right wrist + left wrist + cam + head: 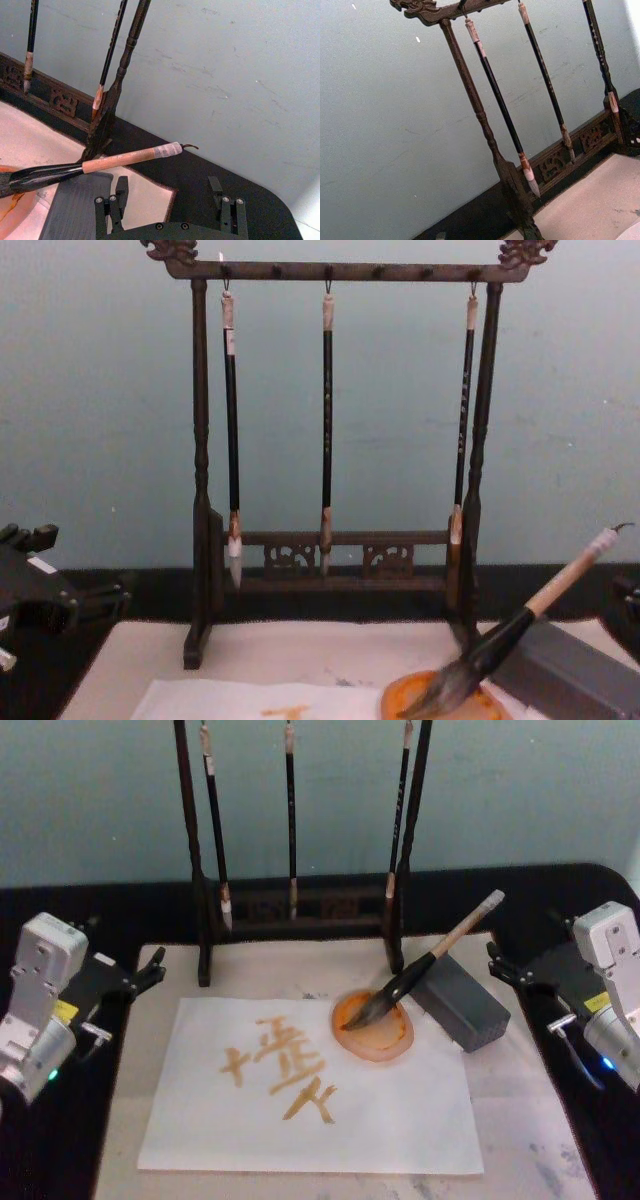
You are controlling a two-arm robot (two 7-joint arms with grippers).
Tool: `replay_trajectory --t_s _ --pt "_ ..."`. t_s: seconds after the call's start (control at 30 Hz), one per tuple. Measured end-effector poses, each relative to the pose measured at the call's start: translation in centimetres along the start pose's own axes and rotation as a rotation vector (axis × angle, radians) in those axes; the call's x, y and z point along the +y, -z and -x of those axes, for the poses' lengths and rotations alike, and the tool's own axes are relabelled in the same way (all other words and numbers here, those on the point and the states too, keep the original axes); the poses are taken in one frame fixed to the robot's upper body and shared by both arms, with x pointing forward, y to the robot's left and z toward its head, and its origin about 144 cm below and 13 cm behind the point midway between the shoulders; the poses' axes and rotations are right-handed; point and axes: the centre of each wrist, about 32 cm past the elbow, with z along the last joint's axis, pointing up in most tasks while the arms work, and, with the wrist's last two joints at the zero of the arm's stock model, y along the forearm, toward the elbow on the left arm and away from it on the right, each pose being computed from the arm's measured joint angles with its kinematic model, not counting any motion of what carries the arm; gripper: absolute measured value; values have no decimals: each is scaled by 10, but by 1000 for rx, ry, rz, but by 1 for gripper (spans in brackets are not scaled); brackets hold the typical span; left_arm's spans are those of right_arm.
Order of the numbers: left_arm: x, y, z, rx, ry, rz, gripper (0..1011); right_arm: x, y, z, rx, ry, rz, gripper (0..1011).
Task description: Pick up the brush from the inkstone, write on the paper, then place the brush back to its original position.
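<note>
The brush (430, 960) lies slanted, its bushy tip in the round orange inkstone (385, 1042) and its pale handle propped on a grey box (470, 1005). In the right wrist view the brush (125, 157) crosses just beyond my right gripper (170, 200), which is open and holds nothing. That gripper (508, 968) sits at the mat's right edge, a short way right of the brush handle. The white paper (380, 1120) carries orange strokes left of the inkstone. My left gripper (148, 972) rests open at the mat's left edge, far from the brush.
A dark wooden rack (300, 905) with three thin hanging brushes stands behind the paper, close to the brush's handle end. The beige mat (120, 1120) lies under everything on a black table. A pale wall rises behind.
</note>
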Motion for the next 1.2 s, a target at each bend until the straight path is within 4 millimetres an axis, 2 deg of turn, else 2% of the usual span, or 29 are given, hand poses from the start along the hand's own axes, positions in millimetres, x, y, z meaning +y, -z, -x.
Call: replay_trajectory --t_s 1.2 --pt "0 0 0 0 0 0 1010 0 0 0 0 0 0 1000"
